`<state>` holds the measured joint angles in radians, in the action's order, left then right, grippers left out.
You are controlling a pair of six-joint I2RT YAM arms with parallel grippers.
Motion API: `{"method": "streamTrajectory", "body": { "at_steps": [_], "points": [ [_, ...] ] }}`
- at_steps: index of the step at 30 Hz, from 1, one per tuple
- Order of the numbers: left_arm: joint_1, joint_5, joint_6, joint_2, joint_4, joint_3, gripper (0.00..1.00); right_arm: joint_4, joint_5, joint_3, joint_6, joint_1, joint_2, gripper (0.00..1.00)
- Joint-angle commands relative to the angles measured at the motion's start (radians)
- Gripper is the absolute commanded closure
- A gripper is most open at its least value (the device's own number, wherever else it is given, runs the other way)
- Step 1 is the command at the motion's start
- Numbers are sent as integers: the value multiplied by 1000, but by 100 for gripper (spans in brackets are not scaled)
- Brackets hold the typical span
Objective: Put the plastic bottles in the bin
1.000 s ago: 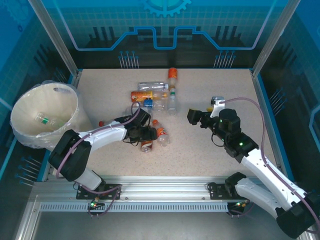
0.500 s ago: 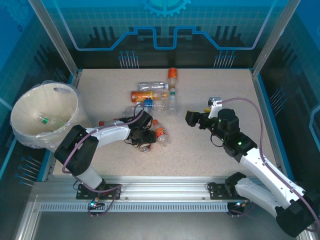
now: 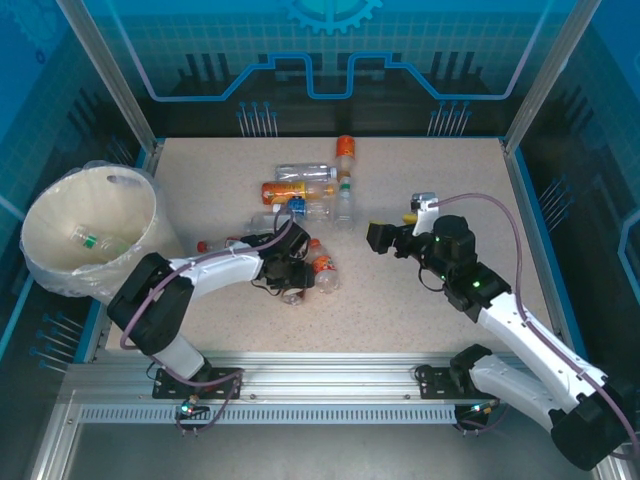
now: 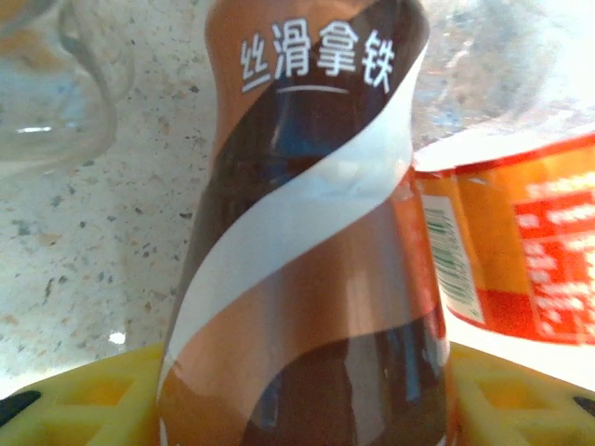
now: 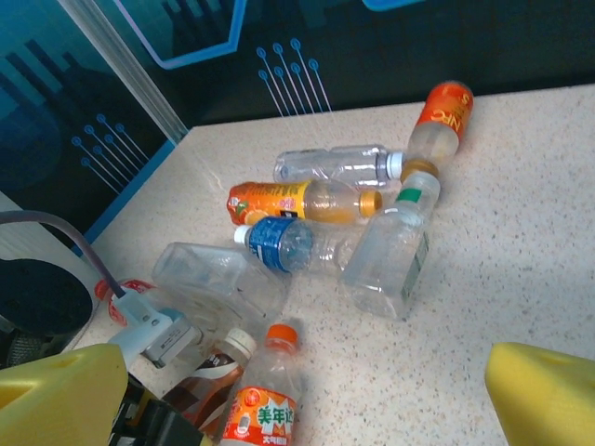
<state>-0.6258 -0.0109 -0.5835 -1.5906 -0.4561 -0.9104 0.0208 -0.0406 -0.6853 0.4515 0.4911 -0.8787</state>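
The brown bottle (image 4: 307, 232) with a white swirl lies on the table, and my left gripper (image 3: 293, 273) is shut on it, a yellow finger (image 4: 79, 395) pressing each side. An orange-labelled bottle (image 4: 511, 242) lies tight against it on the right. My right gripper (image 3: 376, 238) hovers open over bare table, its fingers (image 5: 65, 390) wide apart, facing that orange-labelled bottle (image 5: 265, 409) and the brown bottle (image 5: 200, 386). Several more bottles (image 3: 300, 190) lie in a cluster at the back middle. The cream-white bin (image 3: 130, 215) stands at the far left with a green-labelled bottle (image 3: 90, 240) inside.
A clear square bottle (image 5: 218, 279) lies beside my left wrist, and a red cap (image 3: 203, 246) peeks out by the left forearm. Blue walls and metal posts ring the table. Bare speckled tabletop (image 3: 420, 320) stretches along the front and right.
My left gripper has slid a little right and settled around the brown bottle. My right gripper has crept left toward the bottles.
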Motion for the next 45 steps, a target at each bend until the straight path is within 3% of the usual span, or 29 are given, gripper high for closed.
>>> {"method": "streamTrajectory", "body": {
  "at_steps": [1, 11, 18, 35, 45],
  "points": [
    [-7, -20, 28, 98, -45, -45, 53, -61, -1, 16, -61, 14, 35, 0],
    [31, -108, 37, 290, -112, -189, 53, -52, 33, -11, -45, 27, -3, 0],
    [115, -311, 109, 434, -192, -316, 52, -62, 12, -22, -9, 37, -29, 0],
    [579, -438, 298, 568, -313, -516, 52, -75, 9, -49, -27, 64, -66, 0],
    [940, -390, 244, 595, -268, -486, 50, -65, 49, -118, -19, 67, -155, 0]
  ]
}}
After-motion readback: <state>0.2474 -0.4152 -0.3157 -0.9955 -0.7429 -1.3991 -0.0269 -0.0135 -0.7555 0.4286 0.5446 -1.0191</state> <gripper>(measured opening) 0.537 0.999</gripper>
